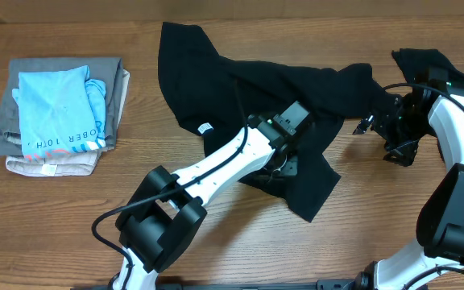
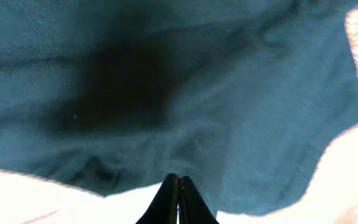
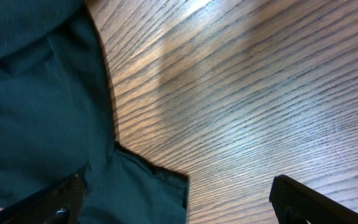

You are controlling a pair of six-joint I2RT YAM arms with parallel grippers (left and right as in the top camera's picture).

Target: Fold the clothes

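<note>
Folded pile: A neat folded pile (image 1: 59,113) sits at the far left of the desk (image 1: 71,217), with a light-blue shirt on top. We leave it alone.
Black T-shirt: The black T-shirt (image 1: 216,72) lies crumpled in the middle of the desk, well apart from the pile. One corner points to the back and one to the front.
Left pincer: The left pincer (image 2: 178,185) is closed tight at the shirt's edge. The wrinkles run to its tips, so we think it pinches the cloth.
Right pincer: The right pincer (image 3: 176,193) is wide open and holds nothing. The shirt's edge lies by one of its fingers and bare desk by the other.
Other black garment: The other black garment (image 1: 425,60) lies at the back on the far right, partly under the right arm. We think it waits its turn.
Step in hand: We judge that we are dragging the shirt with the left pincer alone to spread it flat.
How we do it well: We pull the one hold gently and keep the cloth low, so that it does not bunch.
</note>
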